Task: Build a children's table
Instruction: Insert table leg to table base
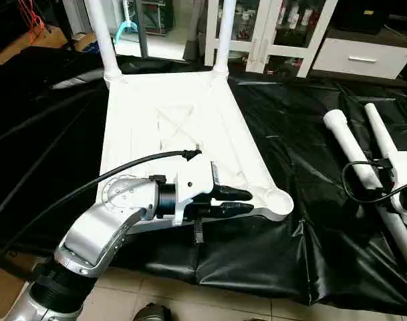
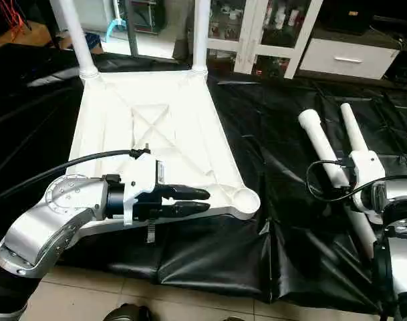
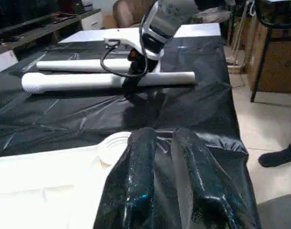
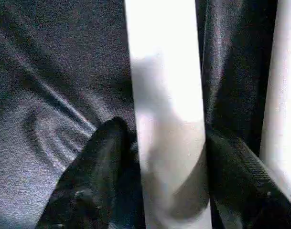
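Note:
The children's table top lies underside up on a black sheet, X ribs showing. Two white legs stand upright in its far corner sockets. My left gripper hovers at the near right corner, just short of the open round socket, fingers together with nothing seen between them. Two loose legs lie side by side on the sheet to the right. My right gripper sits over the nearer leg, one black finger pressed to each side of it.
The black sheet covers most of the work surface and hangs over its front edge above tiled floor. A white glass-door cabinet and a drawer unit stand behind. A person's socked foot rests on the floor beyond the front edge.

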